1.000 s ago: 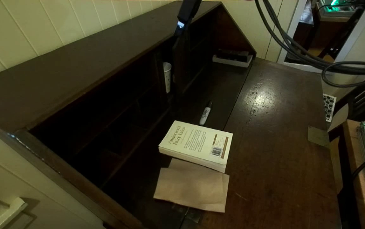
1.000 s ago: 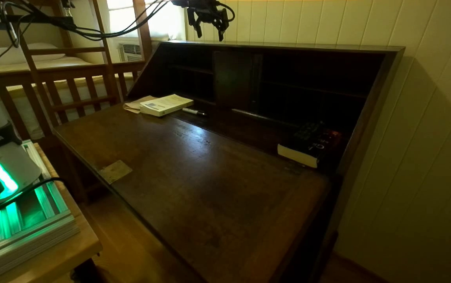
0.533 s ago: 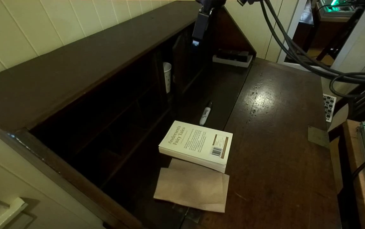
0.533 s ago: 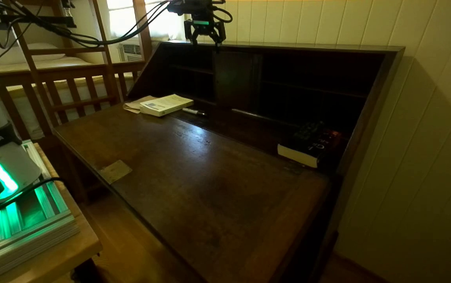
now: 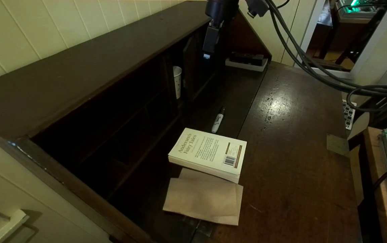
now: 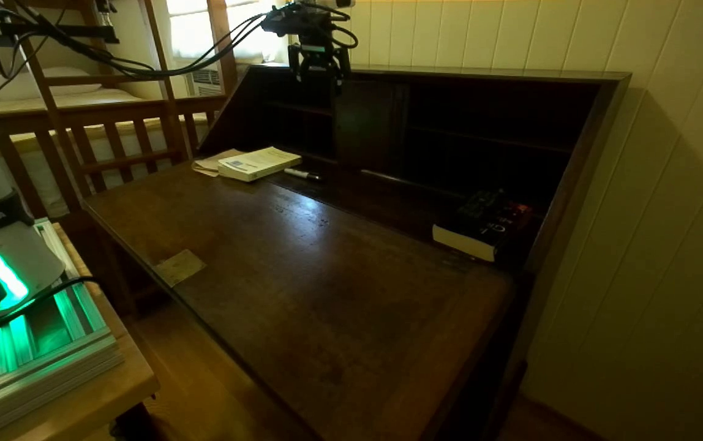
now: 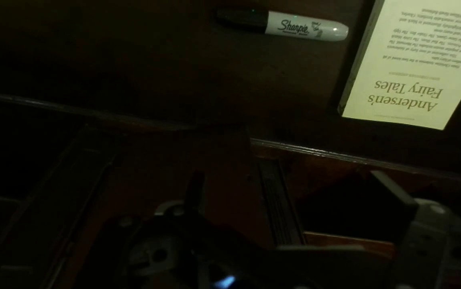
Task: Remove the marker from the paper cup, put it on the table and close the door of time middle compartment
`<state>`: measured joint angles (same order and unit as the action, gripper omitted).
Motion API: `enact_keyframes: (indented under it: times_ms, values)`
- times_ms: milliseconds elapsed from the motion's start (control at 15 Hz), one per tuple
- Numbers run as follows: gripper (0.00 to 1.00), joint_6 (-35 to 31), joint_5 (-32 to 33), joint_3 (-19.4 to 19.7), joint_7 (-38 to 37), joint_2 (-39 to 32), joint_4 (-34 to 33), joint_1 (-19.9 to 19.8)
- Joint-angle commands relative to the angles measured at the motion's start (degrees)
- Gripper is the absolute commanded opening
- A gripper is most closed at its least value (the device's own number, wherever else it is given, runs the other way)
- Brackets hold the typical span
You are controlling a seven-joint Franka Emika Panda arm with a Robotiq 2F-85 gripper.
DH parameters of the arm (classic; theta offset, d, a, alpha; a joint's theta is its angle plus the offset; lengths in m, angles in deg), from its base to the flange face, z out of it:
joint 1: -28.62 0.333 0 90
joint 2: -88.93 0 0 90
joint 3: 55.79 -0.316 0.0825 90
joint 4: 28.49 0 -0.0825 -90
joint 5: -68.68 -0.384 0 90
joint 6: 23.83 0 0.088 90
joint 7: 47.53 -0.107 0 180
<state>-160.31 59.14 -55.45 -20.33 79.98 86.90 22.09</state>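
Observation:
The marker point(image 5: 217, 120), white with a dark cap, lies on the dark brown table point(image 5: 291, 168) beside the book; it also shows in the wrist view point(image 7: 302, 28) and in an exterior view point(image 6: 302, 174). The white paper cup point(image 5: 177, 82) stands upright in the middle compartment, seen past the door's free edge; it is hidden in the wrist view. The dark door point(image 5: 189, 64) stands partly open; its face shows in an exterior view point(image 6: 364, 128) and in the wrist view point(image 7: 226, 172). My gripper point(image 5: 207, 55) is open and empty, fingers apart point(image 7: 294, 184), in the air in front of the door's upper part point(image 6: 319, 81).
A white paperback book point(image 5: 210, 153) lies near the marker, with a tan paper sheet point(image 5: 203, 200) beside it. A thick dark book point(image 6: 480, 229) lies at the opposite end of the cabinet. The cabinet's top edge point(image 6: 486, 75) is close to the gripper. Cables point(image 5: 315, 64) hang from the arm.
My gripper has come down from above the cabinet's top edge and out to the table side, to in front of the door. The door, cup and marker look unmoved.

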Motion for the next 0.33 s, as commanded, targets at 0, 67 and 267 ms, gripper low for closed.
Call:
enact_keyframes:
  times_ms: [0,67,267]
  values:
    - [1.00,1.03,3.71,0.98,-4.74,2.50,1.24,0.68]
    - [1.00,0.85,4.68,1.23,-6.49,3.03,1.52,0.81]
    - [1.00,0.25,2.85,0.86,-4.44,1.28,-0.06,0.34]
